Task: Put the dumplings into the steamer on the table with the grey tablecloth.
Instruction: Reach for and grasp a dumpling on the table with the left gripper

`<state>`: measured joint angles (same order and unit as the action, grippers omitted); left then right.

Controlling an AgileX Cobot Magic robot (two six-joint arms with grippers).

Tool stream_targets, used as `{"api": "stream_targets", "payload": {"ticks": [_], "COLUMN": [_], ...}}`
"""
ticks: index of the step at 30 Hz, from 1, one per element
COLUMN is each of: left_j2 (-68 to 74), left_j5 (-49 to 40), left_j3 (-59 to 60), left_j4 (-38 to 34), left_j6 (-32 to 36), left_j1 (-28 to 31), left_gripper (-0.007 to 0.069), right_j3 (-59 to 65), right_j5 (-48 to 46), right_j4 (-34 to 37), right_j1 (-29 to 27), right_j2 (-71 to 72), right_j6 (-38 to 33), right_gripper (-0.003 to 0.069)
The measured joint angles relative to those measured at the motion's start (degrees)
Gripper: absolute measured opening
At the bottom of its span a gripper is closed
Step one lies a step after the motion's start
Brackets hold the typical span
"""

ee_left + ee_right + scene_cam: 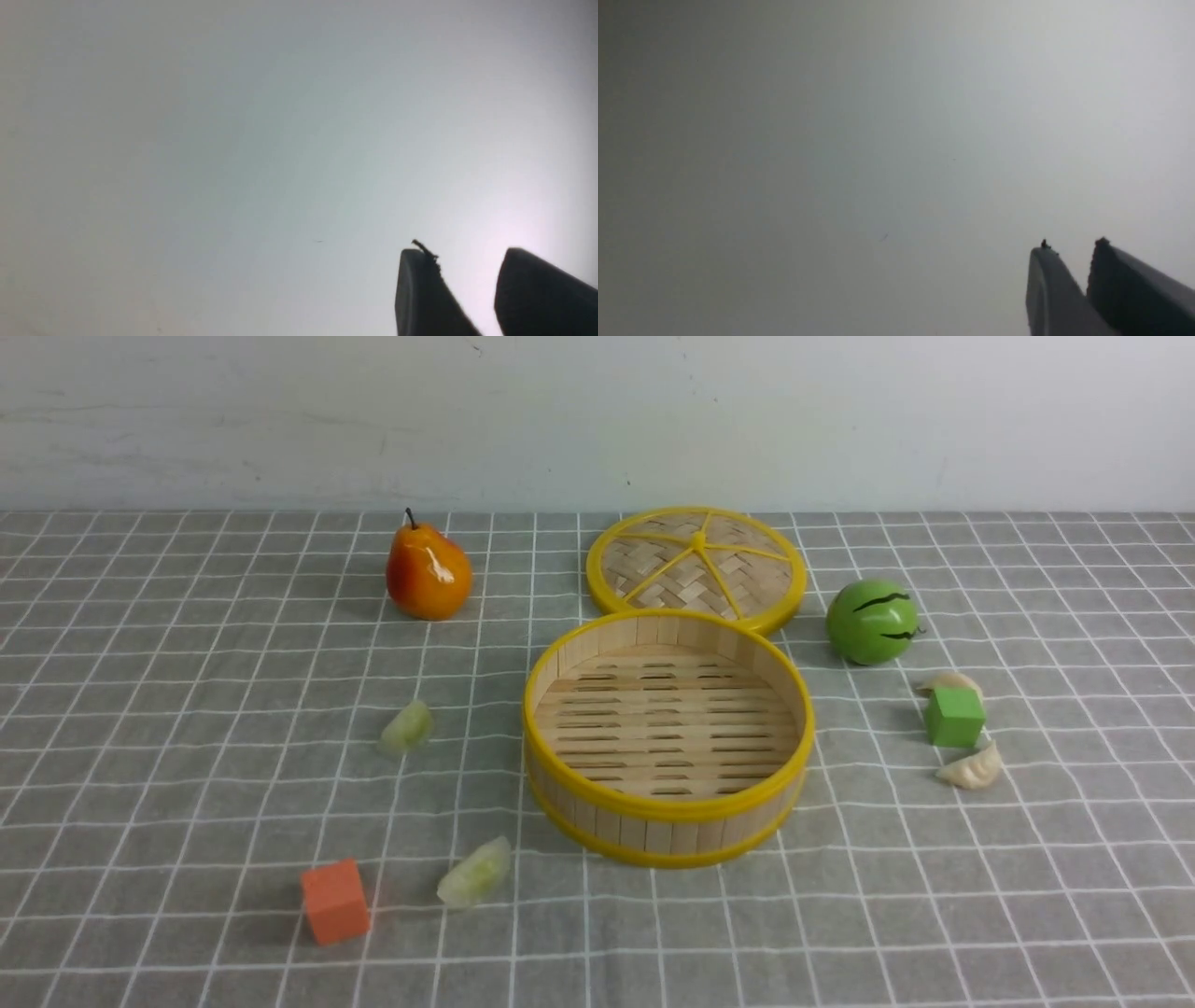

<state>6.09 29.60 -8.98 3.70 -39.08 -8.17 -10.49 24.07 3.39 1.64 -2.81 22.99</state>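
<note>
Green dumplings (474,873) lie left of the central steamer (653,835), white dumplings (971,770) right. Left fingers (420,298) stand apart; right fingers (1050,298) barely apart.

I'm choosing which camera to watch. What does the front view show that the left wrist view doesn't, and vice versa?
Only the front view: the steamer, empty, its lid behind it, two green dumplings and two white dumplings on the grey tablecloth, plus a pear, a green melon, a green cube and an orange cube. Only the left wrist view: the left gripper, jaws apart with nothing between, against a blank pale background. Shared: nothing recognisable.
</note>
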Motion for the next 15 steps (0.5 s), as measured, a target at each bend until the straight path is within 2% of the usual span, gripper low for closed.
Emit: {"api": "stream_targets", "payload": {"ticks": [1, 3, 5, 9, 10, 14, 15], "left_j2": [1.9, 7.0, 13.6, 29.4, 31.8, 46.3, 47.7], "left_j5": [-2.3, -8.5, -16.2, -23.5, -24.3, -33.2, -34.6], "left_j3": [-3.0, -9.8, -17.4, -25.5, -26.6, -32.2, -32.9], "left_j4": [1.6, 4.9, 9.0, 14.9, 15.4, 16.2, 16.2], "left_j6": [-1.0, -2.0, -2.4, -2.6, -2.7, -5.4, -5.4], "left_j1": [0.0, 0.0, 0.0, 0.0, -0.1, -1.9, -2.4], "left_gripper": [0.0202, 0.016, 0.0102, -0.0011, -0.0014, -0.0014, -0.0014], "right_j3": [-2.4, -7.3, -11.8, -15.0, -15.3, -19.1, -19.4], "right_j5": [-1.7, -6.1, -12.2, -21.8, -22.9, -38.6, -39.6], "right_j4": [-0.3, -1.0, -2.6, -4.7, -4.8, -4.7, -4.7], "right_j1": [0.0, 0.0, 0.0, 0.0, 0.0, 1.2, 1.5], "right_j2": [-1.4, -5.5, -11.0, -24.2, -26.2, -37.9, -38.5], "right_j6": [-0.7, -3.0, -7.4, -13.9, -14.3, -15.3, -15.4], "right_gripper": [0.0022, -0.0011, -0.0016, -0.0012, -0.0011, -0.001, -0.001]}}
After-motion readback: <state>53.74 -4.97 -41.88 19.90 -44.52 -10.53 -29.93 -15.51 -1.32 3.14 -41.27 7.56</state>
